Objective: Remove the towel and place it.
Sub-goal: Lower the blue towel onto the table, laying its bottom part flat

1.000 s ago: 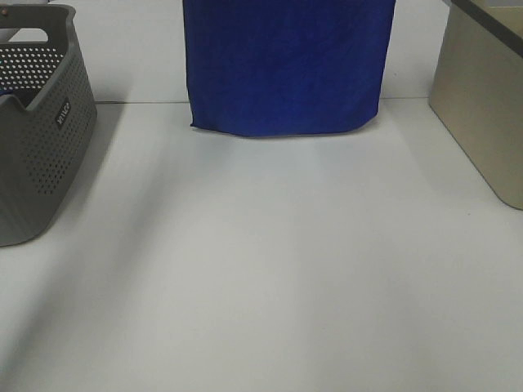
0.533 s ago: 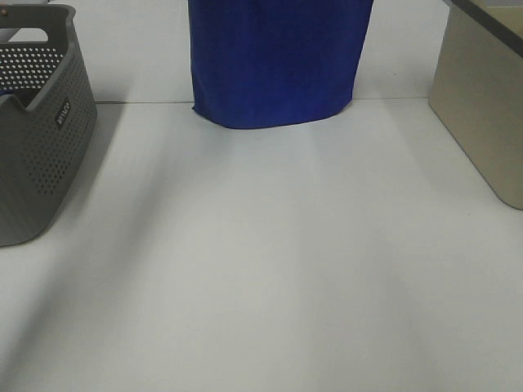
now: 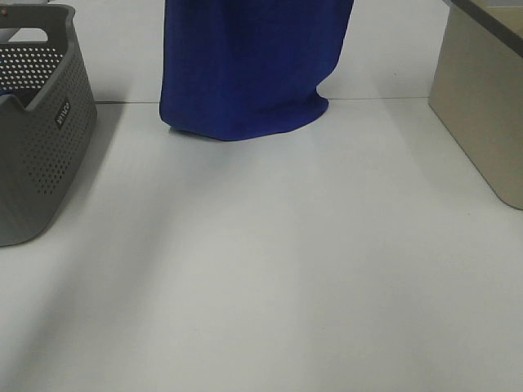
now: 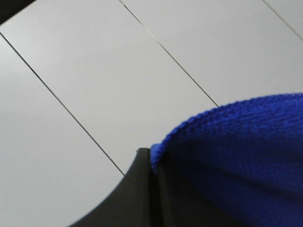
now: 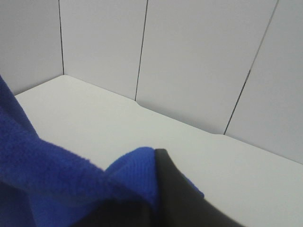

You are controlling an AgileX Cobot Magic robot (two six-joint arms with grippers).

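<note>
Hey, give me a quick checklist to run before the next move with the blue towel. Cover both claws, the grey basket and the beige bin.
1. Left claw shut on towel: ok.
2. Right claw shut on towel: ok.
3. Towel lifted off the table: not ok, its lower end seems bunched on it.
4. Towel apart from basket: ok.
5. Towel apart from bin: ok.

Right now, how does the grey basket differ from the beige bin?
The grey basket has walls full of small holes; the beige bin has plain walls. The basket stands at the left, the bin at the right. Both sit on the white table, partly out of frame.
</note>
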